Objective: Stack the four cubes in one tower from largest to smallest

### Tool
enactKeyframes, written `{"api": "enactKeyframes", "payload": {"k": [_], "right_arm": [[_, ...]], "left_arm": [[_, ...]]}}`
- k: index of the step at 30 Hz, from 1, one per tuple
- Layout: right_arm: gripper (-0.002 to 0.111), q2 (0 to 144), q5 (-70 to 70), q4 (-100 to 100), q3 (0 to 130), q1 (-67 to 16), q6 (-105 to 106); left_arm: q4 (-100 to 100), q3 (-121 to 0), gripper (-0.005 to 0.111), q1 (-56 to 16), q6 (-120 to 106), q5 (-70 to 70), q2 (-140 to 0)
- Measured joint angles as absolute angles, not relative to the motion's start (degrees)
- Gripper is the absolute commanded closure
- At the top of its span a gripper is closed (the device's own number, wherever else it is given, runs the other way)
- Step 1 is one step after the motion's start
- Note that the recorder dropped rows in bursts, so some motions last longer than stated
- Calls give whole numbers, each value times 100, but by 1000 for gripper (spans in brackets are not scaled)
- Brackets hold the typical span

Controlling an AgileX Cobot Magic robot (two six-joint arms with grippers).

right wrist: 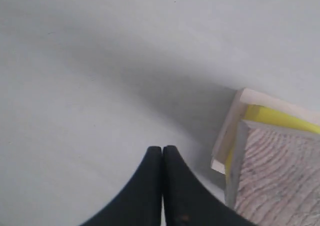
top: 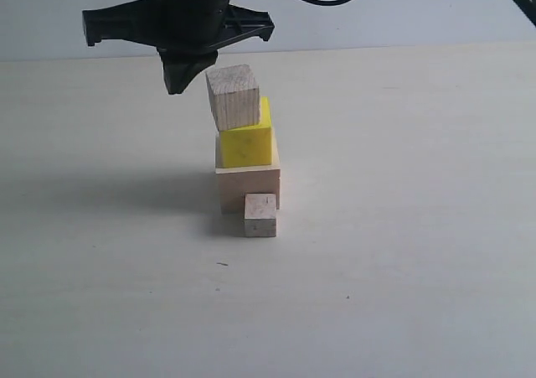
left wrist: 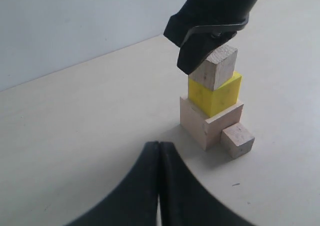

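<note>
Exterior view: medium cube (top: pixel 233 97) sits crooked on the yellow cube (top: pixel 245 146), right gripper (top: pixel 178 80) pinched closed, empty, just beside it. Left gripper (left wrist: pixel 159 145) closed and empty too. Next, I'd guess: straighten it, then grab the tiny cube (top: pixel 260 215) off the desk (top: pixel 402 269).

Cropped by top edge: upper body of right pincer (top: pixel 180 83). Masked by tiny cube (top: pixel 260 215), well below pincer tips: lower front of large cube (top: pixel 233 189). Cropped and blurred beside pincer tips: medium cube (right wrist: pixel 280 181), yellow cube (right wrist: pixel 280 117). Tip-to-cube contact: cannot tell
</note>
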State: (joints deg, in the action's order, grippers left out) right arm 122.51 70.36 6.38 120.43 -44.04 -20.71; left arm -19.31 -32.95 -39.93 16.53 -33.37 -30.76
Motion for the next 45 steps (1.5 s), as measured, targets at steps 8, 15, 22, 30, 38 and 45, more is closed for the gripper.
{"api": "enactKeyframes", "payload": {"k": [8, 15, 22, 30, 38, 45], "right_arm": [[108, 12326, 7036, 113, 12043, -4407, -2335], [108, 12372, 7036, -135, 12043, -4407, -2430], [108, 12372, 7024, -268, 12043, -4407, -2516], [108, 12372, 7024, -272, 12043, -4407, -2587], [108, 12372, 7024, -329, 12043, -4407, -2677], [108, 12372, 7024, -399, 12043, -4407, -2810]], "left_arm": [[-1931, -3295, 107, -3993, 1653, -3337, -3076], [-1931, -3295, 107, -3993, 1653, -3337, -3076], [-1931, -3295, 107, -3993, 1653, -3337, -3076], [-1931, -3295, 107, -3993, 1653, -3337, -3076], [-1931, -3295, 107, -3993, 1653, -3337, -3076], [-1931, -3295, 107, -3993, 1653, -3337, -3076]]}}
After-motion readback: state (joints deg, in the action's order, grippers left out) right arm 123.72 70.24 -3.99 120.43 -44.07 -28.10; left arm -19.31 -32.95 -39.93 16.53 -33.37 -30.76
